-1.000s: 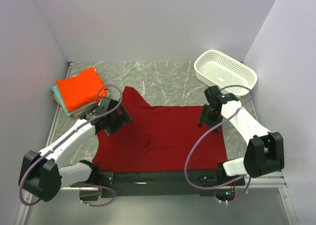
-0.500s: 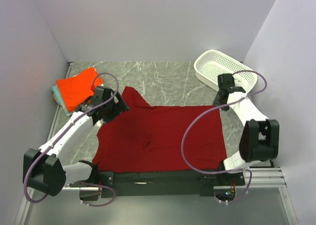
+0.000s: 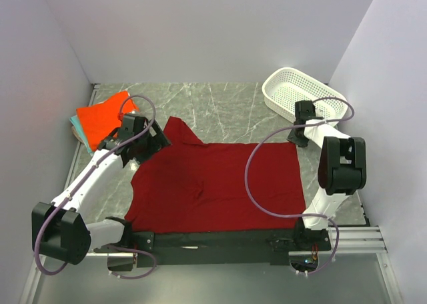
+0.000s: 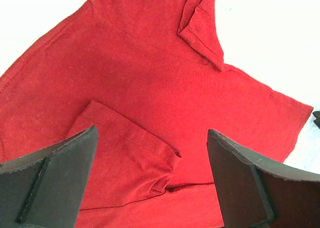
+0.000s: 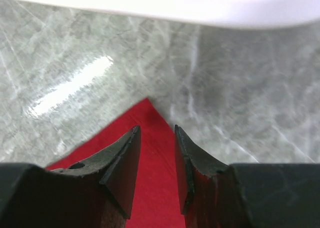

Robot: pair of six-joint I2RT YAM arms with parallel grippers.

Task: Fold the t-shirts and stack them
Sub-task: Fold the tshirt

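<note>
A dark crimson t-shirt (image 3: 213, 184) lies spread flat in the middle of the table. My left gripper (image 3: 148, 144) hangs wide open above its far left sleeve. In the left wrist view a nearer part of the shirt lies folded onto the body, between my spread left gripper (image 4: 151, 132) and below it. My right gripper (image 3: 298, 139) is low over the shirt's far right corner (image 5: 150, 113). Its jaws (image 5: 156, 133) stand narrowly apart with the flat cloth showing between them. A folded orange t-shirt (image 3: 100, 117) tops a stack at far left, over teal and tan ones (image 3: 77, 127).
A white perforated basket (image 3: 303, 97) stands at the far right, just behind the right gripper; its rim (image 5: 200, 8) fills the top of the right wrist view. Walls close in left, right and behind. Marbled tabletop (image 3: 220, 107) shows beyond the shirt.
The right arm swung from over the shirt's right side to its far right corner and its jaws narrowed. The left gripper shifted slightly left and farther away, still wide open.
</note>
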